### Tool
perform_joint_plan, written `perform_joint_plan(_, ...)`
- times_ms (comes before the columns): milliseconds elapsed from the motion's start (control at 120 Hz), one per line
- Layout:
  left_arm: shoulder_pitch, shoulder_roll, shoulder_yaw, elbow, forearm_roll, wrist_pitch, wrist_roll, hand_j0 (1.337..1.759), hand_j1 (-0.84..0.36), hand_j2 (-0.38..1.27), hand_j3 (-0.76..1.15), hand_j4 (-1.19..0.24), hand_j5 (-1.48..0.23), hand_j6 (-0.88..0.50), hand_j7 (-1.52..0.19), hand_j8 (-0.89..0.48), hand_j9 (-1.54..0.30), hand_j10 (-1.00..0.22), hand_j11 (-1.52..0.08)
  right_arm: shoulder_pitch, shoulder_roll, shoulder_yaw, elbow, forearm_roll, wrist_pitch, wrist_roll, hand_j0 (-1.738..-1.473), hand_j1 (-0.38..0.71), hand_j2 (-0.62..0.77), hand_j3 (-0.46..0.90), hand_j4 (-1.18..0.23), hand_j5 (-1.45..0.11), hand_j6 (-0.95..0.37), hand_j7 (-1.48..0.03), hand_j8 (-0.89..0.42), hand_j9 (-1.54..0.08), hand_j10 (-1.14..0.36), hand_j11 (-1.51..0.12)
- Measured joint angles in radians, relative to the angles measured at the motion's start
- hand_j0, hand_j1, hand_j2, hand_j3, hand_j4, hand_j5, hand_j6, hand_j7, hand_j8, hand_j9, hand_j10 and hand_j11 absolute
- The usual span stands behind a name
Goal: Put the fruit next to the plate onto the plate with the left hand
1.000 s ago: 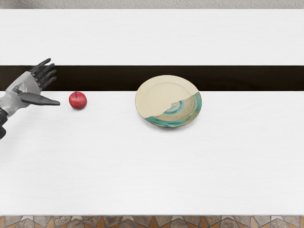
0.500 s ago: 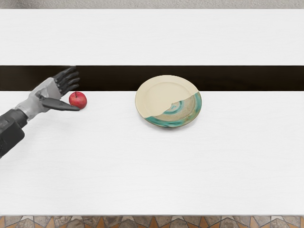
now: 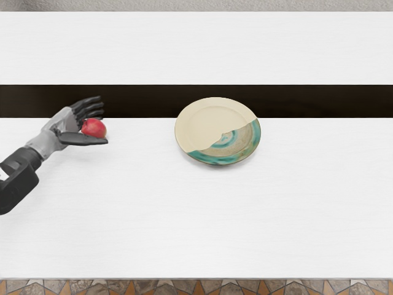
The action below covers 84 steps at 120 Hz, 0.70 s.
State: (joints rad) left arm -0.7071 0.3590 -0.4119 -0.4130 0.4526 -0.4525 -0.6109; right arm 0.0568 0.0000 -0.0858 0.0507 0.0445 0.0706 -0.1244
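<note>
Near the table's (image 3: 196, 209) left edge, I see my left hand (image 3: 69, 126) open around the red apple (image 3: 94, 127), thumb in front, fingers behind. The plate (image 3: 206, 121) sits well apart, mid-table.

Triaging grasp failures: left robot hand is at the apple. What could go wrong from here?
1. The apple sits well forward in the left robot hand, away from the palm; a shallow hold could let it slip on lifting.
2. It lies near the dark gap behind the table; a nudge may roll it in.
3. The plate is well to the right; a loose apple could drop mid-carry.
</note>
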Motion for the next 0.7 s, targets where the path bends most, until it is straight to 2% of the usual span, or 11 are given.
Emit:
perform_joint_plan(492,0.006,-0.012,0.007,0.000,0.049,0.019,0.000,1.658,-0.22,0.10,0.00,-0.48,-0.62,-0.48,-0.62,-0.48,-0.62,-0.48,-0.62,0.000,0.000,0.000,0.000,0.000,0.000,0.000,-1.658,-0.35,0.00,0.00,0.00,0.00,0.00,0.00,0.00,0.00,0.00,0.00)
perform_joint_plan(617,0.008,-0.015,0.009,0.000,0.061,0.031,0.000,1.658,-0.27,0.11,0.00,-0.52,-0.67,-0.52,-0.67,-0.52,-0.67,-0.52,-0.67,0.000,0.000,0.000,0.000,0.000,0.000,0.000,-1.658,-0.35,0.00,0.00,0.00,0.00,0.00,0.00,0.00,0.00,0.00,0.00)
perform_joint_plan(700,0.008,-0.015,0.008,0.000,0.067,0.033,-0.001,1.657,-0.30,0.14,0.00,-0.54,-0.71,-0.54,-0.72,-0.48,-0.72,-0.51,-0.73,0.000,0.000,0.000,0.000,0.000,0.000,0.000,-1.658,-0.35,0.00,0.00,0.00,0.00,0.00,0.00,0.00,0.00,0.00,0.00)
